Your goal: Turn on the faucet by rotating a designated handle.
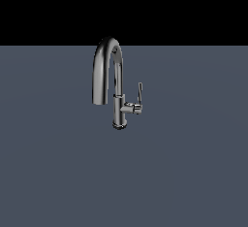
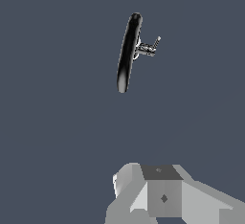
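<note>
The dark chrome faucet (image 1: 117,105) stands upright on the grey floor, its tall arched spout bending toward the exterior view's left. The handle (image 1: 140,93) is a thin flat lever pointing up from a short stub on the side of the body toward the exterior view's right. In the wrist view the faucet (image 2: 128,50) is seen from above as a dark elongated arch, with the handle (image 2: 156,41) sticking out beside it. The gripper (image 2: 148,182) shows only as grey blocks at the picture's edge, high above and well away from the faucet. It holds nothing, and its jaw gap is not readable. The gripper is out of the exterior view.
The faucet stands on a flat grey surface (image 1: 58,172) that reaches to a black background. No other object shows.
</note>
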`<state>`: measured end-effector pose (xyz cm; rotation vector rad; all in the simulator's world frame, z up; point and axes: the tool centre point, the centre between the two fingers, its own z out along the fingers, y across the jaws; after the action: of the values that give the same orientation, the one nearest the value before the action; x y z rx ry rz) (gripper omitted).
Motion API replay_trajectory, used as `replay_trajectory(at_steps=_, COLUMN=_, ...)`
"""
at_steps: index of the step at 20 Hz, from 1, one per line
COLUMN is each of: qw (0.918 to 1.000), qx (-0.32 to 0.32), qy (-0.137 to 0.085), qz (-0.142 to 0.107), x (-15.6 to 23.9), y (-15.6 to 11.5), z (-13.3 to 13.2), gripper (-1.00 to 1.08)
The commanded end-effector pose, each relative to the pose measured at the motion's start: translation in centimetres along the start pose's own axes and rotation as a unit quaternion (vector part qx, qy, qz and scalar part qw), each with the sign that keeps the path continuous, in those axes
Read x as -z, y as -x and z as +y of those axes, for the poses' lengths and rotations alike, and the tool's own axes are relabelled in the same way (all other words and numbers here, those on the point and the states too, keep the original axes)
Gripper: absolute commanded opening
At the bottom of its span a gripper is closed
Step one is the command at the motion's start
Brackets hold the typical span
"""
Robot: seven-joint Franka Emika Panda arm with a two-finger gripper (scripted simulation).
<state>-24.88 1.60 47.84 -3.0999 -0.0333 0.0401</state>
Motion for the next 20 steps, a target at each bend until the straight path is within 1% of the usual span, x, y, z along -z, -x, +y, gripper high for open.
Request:
replay_trajectory(at_steps=1, qw=1.0000, qx=0.000, qy=0.000, qz=0.000, x=0.0, y=0.0, z=0.0, gripper=-1.00)
replay_trajectory(at_steps=6, qw=1.0000, qx=-0.005, qy=-0.005, qz=-0.004, x=0.0, y=-0.4, z=0.0, gripper=-1.00)
replay_trajectory(at_steps=11, qw=0.9995, qx=-0.021, qy=-0.020, qz=-0.016, x=-0.2, y=-1.4, z=0.1, gripper=-1.00)
replay_trajectory(at_steps=16, qw=0.9972, qx=-0.048, qy=-0.046, qz=-0.035, x=-0.5, y=-3.2, z=0.3, gripper=-1.00)
replay_trajectory(at_steps=20, qw=0.9925, qx=-0.077, qy=-0.074, qz=-0.058, x=-1.0, y=-5.2, z=0.5, gripper=-1.00)
